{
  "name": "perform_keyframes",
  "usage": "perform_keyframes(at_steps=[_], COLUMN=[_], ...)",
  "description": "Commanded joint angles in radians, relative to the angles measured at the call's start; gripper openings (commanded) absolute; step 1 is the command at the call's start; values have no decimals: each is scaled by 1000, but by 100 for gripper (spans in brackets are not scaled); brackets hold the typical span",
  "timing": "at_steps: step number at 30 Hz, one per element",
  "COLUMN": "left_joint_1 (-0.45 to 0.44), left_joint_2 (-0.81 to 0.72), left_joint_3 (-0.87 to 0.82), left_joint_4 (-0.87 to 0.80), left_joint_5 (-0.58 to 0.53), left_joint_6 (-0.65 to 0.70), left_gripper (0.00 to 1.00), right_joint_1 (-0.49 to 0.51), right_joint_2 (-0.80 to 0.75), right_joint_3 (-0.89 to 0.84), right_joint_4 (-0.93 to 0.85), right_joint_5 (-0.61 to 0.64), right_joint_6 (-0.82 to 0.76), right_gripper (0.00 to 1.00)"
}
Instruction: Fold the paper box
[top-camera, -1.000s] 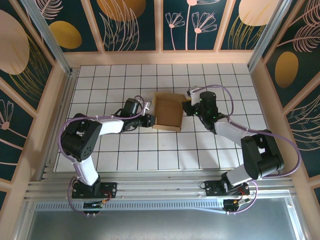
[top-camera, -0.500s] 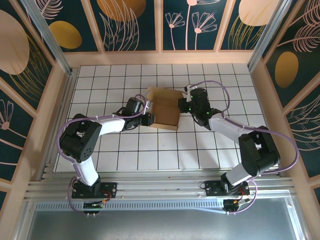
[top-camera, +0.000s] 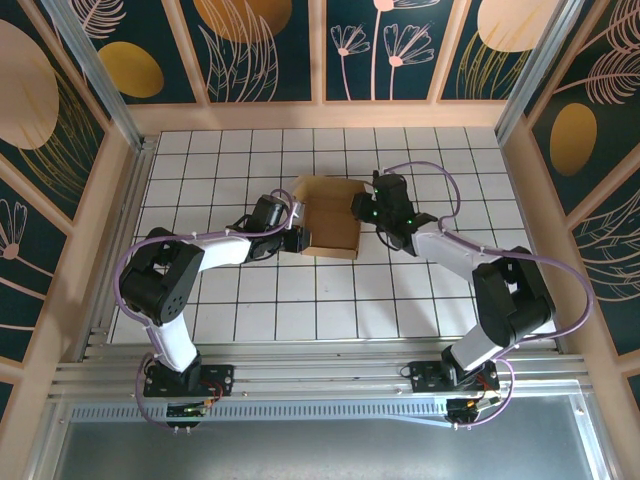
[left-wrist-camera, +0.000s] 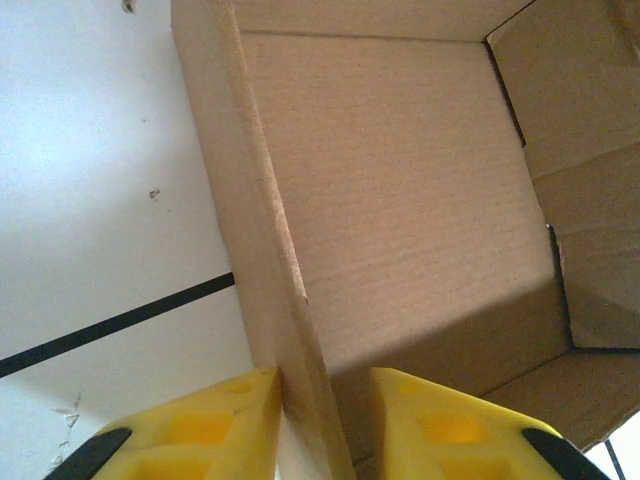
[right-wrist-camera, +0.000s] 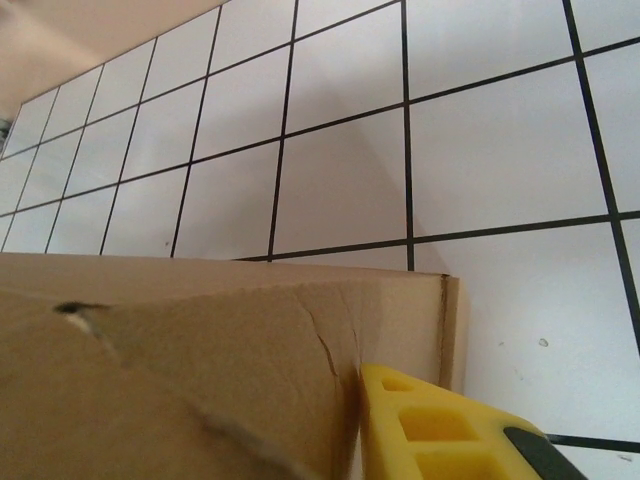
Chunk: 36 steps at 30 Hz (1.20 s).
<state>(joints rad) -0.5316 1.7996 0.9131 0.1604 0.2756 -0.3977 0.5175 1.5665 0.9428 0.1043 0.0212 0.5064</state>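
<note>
1. The paper box (top-camera: 333, 215) sits near the middle of the tiled table (top-camera: 300, 300), between the two arms. Its open side faces up and its walls are raised. A flap juts out at the far left corner, so the folding looks unfinished.
2. The left gripper (top-camera: 298, 237) has its jaws narrow, pinching the box's left wall. In the left wrist view a yellow finger (left-wrist-camera: 215, 420) sits on each side of the cardboard.
3. The right gripper (top-camera: 363, 208) is at the box's right wall. The right wrist view shows one yellow finger (right-wrist-camera: 430, 425) against the outside of the cardboard and hides the other. I cannot tell whether the wall is clamped.
4. Risk: a crease runs through the cardboard just beside that finger. Pulling or twisting the arms against each other could tear or buckle the wall there.
5. Risk: the left pinch is low on a thin wall. A sideways tug could slip the wall free, or drag the whole box across the smooth tiles.
6. Risk: if the right jaws are not gripping, a push could fold the wall inward and undo the box's shape.
</note>
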Motion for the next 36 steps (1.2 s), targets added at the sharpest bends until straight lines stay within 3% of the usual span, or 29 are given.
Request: perform_keyframes(at_steps=[1,10,14,19,26,30,36], left_joint_1=[-14,-14,-14,-15,-14,-15,-12], left_joint_2=[-8,-66,-150,-266,-272,-371,-524], left_joint_3=[27,-8,-53,-148,-147,-225,-291], left_joint_4=[24,51,54,62,43,109,116], left_joint_5=[15,-5,-45,-143,-138,-103,-283], left_joint_6=[-12,-21,4,72,36,60,99], left_gripper=[29,35,46,47,48,50,50], right_joint_1=[24,103,101,101,97,98,98], right_joint_2=[43,45,23,4,8,11,17], right_joint_3=[-6,-65,-39,19,67,55,32], right_joint_4=[-67,-39,-69,-117,-157,-137,-80], right_joint_5=[22,152,167,143,162,210,245], right_joint_6=[38,-68,-80,-99,-116,-149,-208], right_gripper=[22,23,23,23,20,31,37])
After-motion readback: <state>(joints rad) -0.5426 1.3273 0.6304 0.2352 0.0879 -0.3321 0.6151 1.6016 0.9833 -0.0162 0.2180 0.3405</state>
